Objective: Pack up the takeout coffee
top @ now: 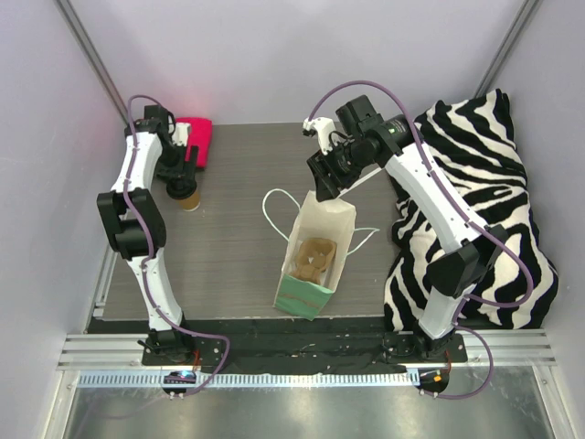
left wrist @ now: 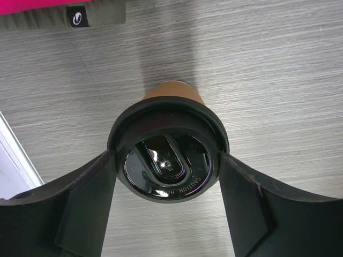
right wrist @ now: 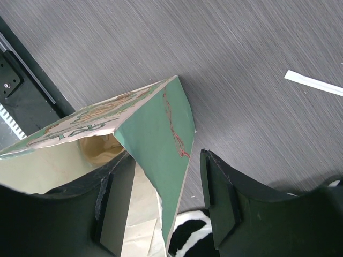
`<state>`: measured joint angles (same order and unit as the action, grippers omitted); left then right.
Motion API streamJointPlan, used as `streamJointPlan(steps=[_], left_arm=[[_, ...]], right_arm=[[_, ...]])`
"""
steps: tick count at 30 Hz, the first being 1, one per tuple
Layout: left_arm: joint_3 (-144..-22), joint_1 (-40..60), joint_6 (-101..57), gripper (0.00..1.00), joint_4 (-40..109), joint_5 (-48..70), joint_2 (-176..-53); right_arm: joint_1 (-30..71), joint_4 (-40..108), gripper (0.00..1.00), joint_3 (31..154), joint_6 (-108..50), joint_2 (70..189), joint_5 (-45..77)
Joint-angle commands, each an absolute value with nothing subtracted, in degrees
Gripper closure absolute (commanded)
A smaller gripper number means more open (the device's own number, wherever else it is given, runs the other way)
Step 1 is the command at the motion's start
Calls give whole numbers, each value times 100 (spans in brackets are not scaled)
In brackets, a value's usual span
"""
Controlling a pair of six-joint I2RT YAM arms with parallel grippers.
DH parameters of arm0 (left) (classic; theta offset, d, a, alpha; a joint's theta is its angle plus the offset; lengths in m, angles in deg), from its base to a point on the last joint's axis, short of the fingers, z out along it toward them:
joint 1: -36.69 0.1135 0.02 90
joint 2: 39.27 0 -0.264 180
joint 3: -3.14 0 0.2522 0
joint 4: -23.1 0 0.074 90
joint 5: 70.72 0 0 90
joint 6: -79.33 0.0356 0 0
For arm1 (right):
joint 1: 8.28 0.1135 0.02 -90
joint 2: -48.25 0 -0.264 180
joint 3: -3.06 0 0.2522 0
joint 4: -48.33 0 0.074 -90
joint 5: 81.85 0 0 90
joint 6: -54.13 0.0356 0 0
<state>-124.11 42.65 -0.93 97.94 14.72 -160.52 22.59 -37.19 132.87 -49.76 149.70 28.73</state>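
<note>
Left hand (left wrist: 166,159) is being held over the coffee cup (left wrist: 172,92), with its two fingers (left wrist: 80,214) being pressed against opposite sides of the black lid (left wrist: 161,115), so the cup is being gripped at the lid's rim. The cup is being supported upright by the bench (left wrist: 278,75), well apart from the paper bag (top: 315,274), off to the bag's left and a little farther back. Right hand (right wrist: 163,179) is being held at the bag's far top edge with its jaws apart. One finger is being held inside the bag and the other outside, so the green side wall is being straddled rather than clamped. The bag is being seen standing open, with a pulp cup tray (top: 316,258) being carried inside it. A pink cloth (top: 198,139) is being seen beyond the cup, farther left of the bag, and a zebra-striped blanket (top: 475,210) is being seen heaped just right of the bag.
</note>
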Motion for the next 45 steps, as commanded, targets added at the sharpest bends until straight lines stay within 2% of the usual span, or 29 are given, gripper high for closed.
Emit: streamJointPlan(steps=[1, 9, 20, 24, 31, 34, 36, 39, 45], left_arm=[[-12435, 4188, 5, 25, 9566, 1497, -16073], [-12313, 4100, 49, 35, 9566, 1550, -15968], [-11636, 4047, 164, 34, 9346, 1699, -15932], [-11539, 4047, 181, 30, 9338, 1629, -15985], [-11486, 4047, 129, 31, 9364, 1541, -16170], [-11425, 4047, 137, 35, 9364, 1541, -16161], [-11433, 4056, 129, 42, 9381, 1506, -16109], [-11529, 4038, 85, 48, 9417, 1401, -15828], [-12346, 3994, 94, 59, 9961, 1076, -15195]], right_arm=[[2230, -3723, 41, 13556, -5055, 14994, 2889], [2195, -3732, 41, 13627, -5099, 15047, 2924], [2151, -3785, 41, 13636, -5143, 15056, 2950], [2142, -3811, 40, 13636, -5152, 15056, 2959], [2125, -3829, 37, 13644, -5152, 15029, 2968], [2107, -3829, 34, 13644, -5161, 15012, 2968], [2098, -3829, 32, 13653, -5178, 15003, 2968], [2081, -3820, 31, 13688, -5187, 14976, 2977], [2002, -3803, 25, 13688, -5222, 14915, 3038]])
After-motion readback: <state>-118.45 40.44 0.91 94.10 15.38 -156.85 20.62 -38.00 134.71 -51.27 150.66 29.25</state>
